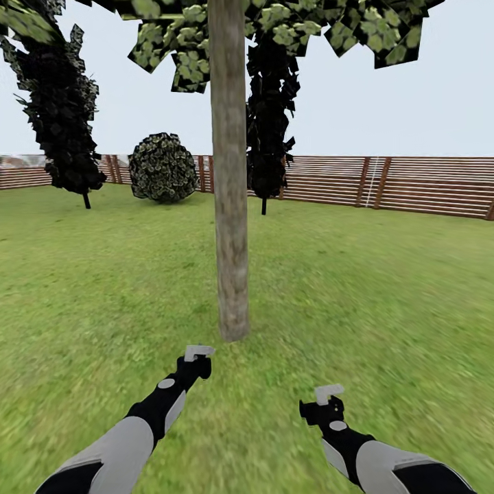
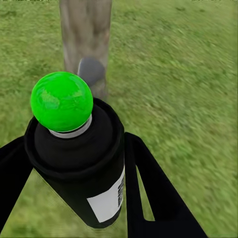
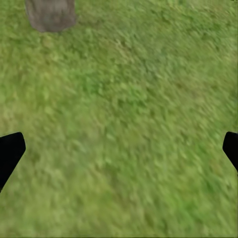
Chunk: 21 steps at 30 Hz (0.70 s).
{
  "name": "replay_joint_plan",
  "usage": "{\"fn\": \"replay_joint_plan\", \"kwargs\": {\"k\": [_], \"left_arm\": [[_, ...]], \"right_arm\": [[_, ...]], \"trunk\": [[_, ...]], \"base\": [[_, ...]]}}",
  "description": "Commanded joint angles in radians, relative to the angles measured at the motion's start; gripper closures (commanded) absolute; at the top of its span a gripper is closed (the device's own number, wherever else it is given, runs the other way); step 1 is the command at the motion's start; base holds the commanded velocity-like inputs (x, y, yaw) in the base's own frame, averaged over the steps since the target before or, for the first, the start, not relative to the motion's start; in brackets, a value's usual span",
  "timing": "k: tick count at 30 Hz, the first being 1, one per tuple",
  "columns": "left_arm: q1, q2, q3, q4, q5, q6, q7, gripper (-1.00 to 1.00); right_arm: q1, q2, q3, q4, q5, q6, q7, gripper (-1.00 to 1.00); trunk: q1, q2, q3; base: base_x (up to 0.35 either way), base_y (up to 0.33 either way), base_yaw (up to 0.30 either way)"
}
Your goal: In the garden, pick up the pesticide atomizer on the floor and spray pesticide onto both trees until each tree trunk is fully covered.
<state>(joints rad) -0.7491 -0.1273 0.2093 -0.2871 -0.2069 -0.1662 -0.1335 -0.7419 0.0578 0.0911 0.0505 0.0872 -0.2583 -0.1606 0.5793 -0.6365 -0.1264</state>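
The tree trunk (image 1: 230,178) stands straight up from the lawn (image 1: 384,274) in the middle of the head view, a mottled grey-brown column that rises bare into the leafy canopy (image 1: 274,27). Both arms reach toward its base. The left gripper (image 1: 197,353) hangs just short of the trunk's foot, and the right gripper (image 1: 328,394) sits farther back from the trunk and off to the right of it.

In the left wrist view the pesticide atomizer (image 2: 82,163) is clamped between the two black fingers (image 2: 148,188): a black bottle with a white label, topped by a bright green ball above a pale collar. It points at the trunk (image 2: 85,39), which stands close ahead of it on the grass; a small grey rounded patch shows against the trunk just past the green ball.

In the right wrist view the right fingers (image 3: 10,153) are spread wide apart with nothing between them but grass (image 3: 124,129), and the trunk's base (image 3: 51,14) lies well beyond them.

Behind the trunk, two dark narrow cypresses (image 1: 65,110) and a round bush (image 1: 163,168) stand before the brown slatted fence (image 1: 412,182), under a pale sky
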Motion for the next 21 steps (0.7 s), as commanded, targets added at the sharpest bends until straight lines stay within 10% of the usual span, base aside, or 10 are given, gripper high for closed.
{"fn": "replay_joint_plan", "kwargs": {"k": [1, 21], "left_arm": [[-0.001, -0.003, 0.009, 0.000, -0.009, -0.003, -0.004, 1.00], [-0.001, -0.018, 0.011, -0.002, 0.009, -0.005, -0.003, 1.00]], "right_arm": [[-0.002, 0.000, 0.007, 0.005, 0.009, -0.004, -0.009, -1.00], [-0.002, 0.007, 0.006, 0.005, 0.007, -0.004, -0.008, -1.00]], "trunk": [[0.001, -0.001, -0.002], [0.001, -0.001, -0.002]], "base": [[0.349, 0.000, 0.000], [0.350, 0.000, 0.000]]}}
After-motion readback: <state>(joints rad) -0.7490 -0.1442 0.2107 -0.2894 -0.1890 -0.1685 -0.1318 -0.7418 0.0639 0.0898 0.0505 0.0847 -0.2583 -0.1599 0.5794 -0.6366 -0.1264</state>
